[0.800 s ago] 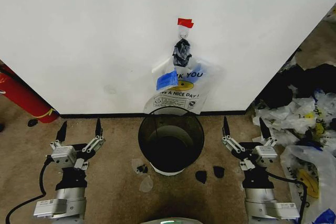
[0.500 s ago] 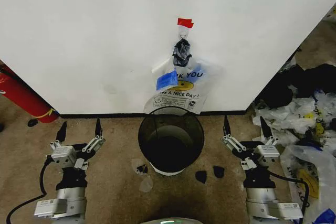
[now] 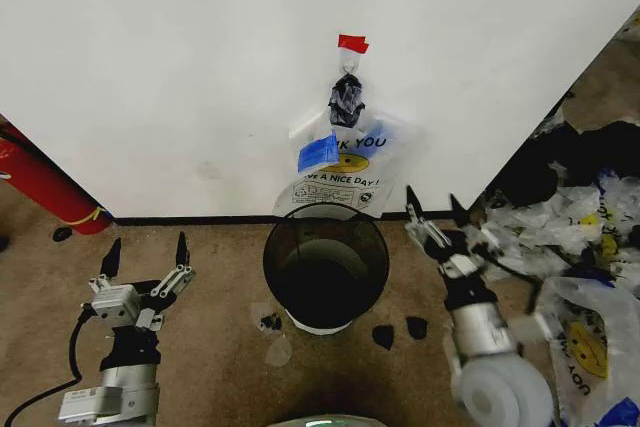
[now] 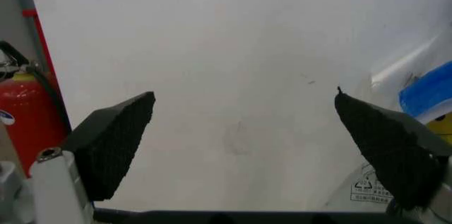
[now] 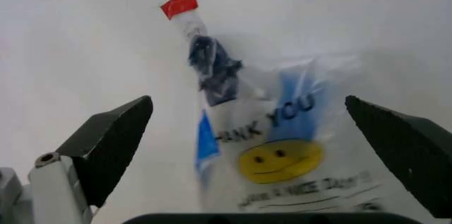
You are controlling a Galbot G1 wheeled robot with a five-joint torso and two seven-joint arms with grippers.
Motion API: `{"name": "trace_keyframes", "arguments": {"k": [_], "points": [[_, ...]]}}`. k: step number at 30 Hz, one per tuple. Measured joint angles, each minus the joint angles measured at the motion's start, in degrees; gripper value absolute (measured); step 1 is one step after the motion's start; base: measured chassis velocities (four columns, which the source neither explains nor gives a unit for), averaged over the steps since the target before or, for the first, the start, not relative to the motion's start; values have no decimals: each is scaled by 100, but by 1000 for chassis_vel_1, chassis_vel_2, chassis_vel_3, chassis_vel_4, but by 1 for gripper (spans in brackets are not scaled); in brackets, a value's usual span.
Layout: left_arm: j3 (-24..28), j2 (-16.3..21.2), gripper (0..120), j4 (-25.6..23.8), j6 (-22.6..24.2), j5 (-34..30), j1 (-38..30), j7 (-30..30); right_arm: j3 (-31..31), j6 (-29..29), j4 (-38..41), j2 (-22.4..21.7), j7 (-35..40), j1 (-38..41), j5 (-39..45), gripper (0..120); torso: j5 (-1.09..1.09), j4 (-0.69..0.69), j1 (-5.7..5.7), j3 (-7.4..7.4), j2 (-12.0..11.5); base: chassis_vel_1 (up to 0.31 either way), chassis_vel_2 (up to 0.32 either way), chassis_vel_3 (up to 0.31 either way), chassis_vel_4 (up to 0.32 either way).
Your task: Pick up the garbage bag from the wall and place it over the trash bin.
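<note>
The garbage bag [image 3: 345,162] hangs on the white wall [image 3: 180,67] from a hook under a red tape strip [image 3: 352,43]. It is see-through with blue handles, a yellow smiley and black print, and its top is bunched dark at the hook. Right below it stands the round dark trash bin [image 3: 325,265]. My right gripper [image 3: 432,211] is open beside the bin's right side, pointing at the wall. In the right wrist view the garbage bag [image 5: 272,147] lies ahead between the open fingers [image 5: 113,144]. My left gripper [image 3: 143,252] is open, low at the left, facing bare wall [image 4: 240,75].
A red fire extinguisher [image 3: 40,187] leans at the left by the wall. A heap of plastic bags and dark clutter [image 3: 585,222] covers the floor at the right. Small black scraps [image 3: 400,331] lie on the carpet in front of the bin.
My right arm has swung forward and to the left, toward the bin and the hanging bag, its gripper still open. The left gripper has sunk slightly.
</note>
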Motion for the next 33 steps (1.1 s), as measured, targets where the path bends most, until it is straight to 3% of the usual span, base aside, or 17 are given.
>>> {"name": "trace_keyframes", "arguments": {"k": [8,13,18,25,33], "points": [[-1,-82,100,52,14,53,-13,-1,-293,-532,-793,-33,29,1272,2107,100,-1,0,0,0,0,0,0,0,0],[9,-204,100,110,25,136,-12,2,-669,-665,-1678,160,-3,2260,2756,100,-1,1,1,1,0,0,0,0,0],[13,-255,100,136,27,172,-23,6,-861,-727,-2357,326,-189,2820,2823,100,-2,1,1,1,0,0,0,0,0],[23,-337,100,121,-24,311,49,16,-952,-729,-2716,601,-250,3284,2430,100,-2,1,0,0,0,0,0,0,0],[36,-365,100,88,-95,353,99,17,-965,-680,-2966,556,-279,3607,2364,100,-1,0,0,0,0,0,0,0,0]]}}
